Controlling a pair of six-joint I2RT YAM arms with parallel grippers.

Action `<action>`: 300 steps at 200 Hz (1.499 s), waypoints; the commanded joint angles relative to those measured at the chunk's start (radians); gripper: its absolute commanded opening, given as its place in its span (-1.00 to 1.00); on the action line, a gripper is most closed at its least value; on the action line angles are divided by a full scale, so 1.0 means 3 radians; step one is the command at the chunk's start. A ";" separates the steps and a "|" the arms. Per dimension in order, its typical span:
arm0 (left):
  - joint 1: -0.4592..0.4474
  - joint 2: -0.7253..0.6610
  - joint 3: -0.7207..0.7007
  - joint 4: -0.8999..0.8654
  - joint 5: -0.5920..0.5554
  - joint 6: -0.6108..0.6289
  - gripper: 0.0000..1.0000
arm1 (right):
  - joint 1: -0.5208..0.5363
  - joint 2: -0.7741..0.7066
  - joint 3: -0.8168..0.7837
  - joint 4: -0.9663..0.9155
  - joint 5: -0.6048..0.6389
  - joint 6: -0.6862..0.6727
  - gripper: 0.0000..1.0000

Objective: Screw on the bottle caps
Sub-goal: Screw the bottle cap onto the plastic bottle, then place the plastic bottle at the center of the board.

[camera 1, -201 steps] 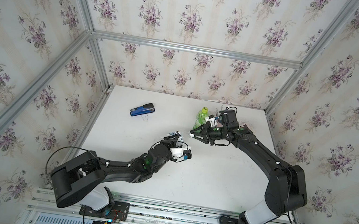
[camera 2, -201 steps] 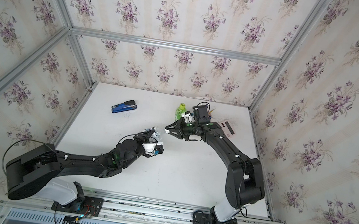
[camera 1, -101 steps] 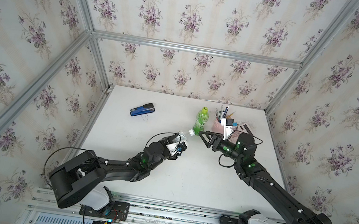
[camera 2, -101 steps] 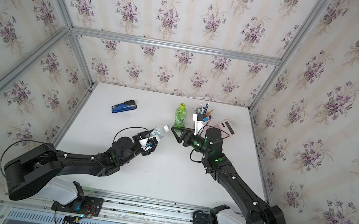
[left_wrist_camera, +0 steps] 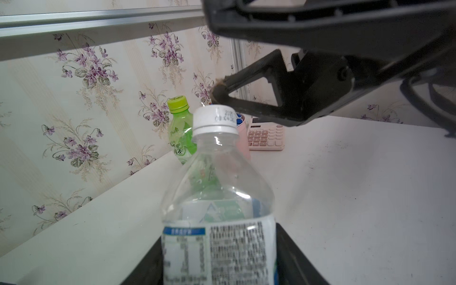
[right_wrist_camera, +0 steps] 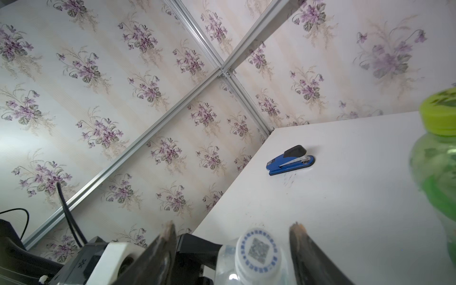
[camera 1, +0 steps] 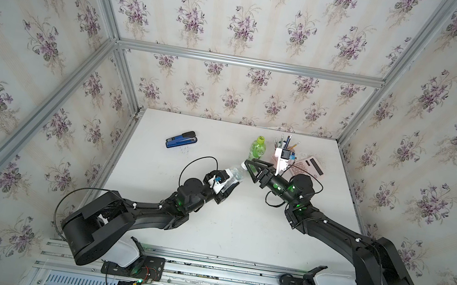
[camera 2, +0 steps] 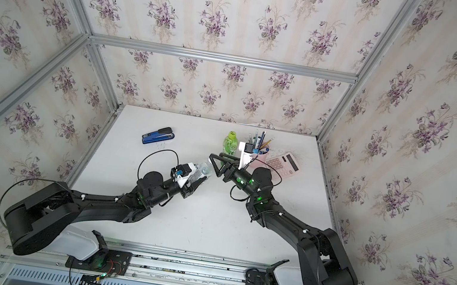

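A: left gripper (camera 1: 231, 183)?
B: Clamped on small clear plastic labelled bottle (left_wrist_camera: 217, 197), tilted, round white printed screw cap (right_wrist_camera: 257, 249) on its neck.
A: right gripper (right_wrist_camera: 233, 225)?
B: Jaws spread, straddling that cap, gap each side.

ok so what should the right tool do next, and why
Probably close the right tool on the white cap and twist. Its jaws stand open on either side of the cap, which already sits on the clear bottle held in the left tool. How tight the cap is cannot be told.
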 commanded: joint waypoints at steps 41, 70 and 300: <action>0.0003 -0.0016 -0.0040 0.0332 0.0090 -0.0166 0.18 | 0.0140 0.0038 0.0261 -0.0663 0.0384 -0.0379 0.34; 0.0005 -0.0013 -0.0040 0.0359 0.0127 -0.0186 0.18 | 0.0158 0.0121 0.0277 -0.0653 0.0314 -0.0295 0.12; 0.1111 -0.1322 0.0050 -0.2598 0.0255 -0.1009 1.00 | 0.0231 0.0701 0.0414 -0.0497 0.0544 -0.2754 -0.46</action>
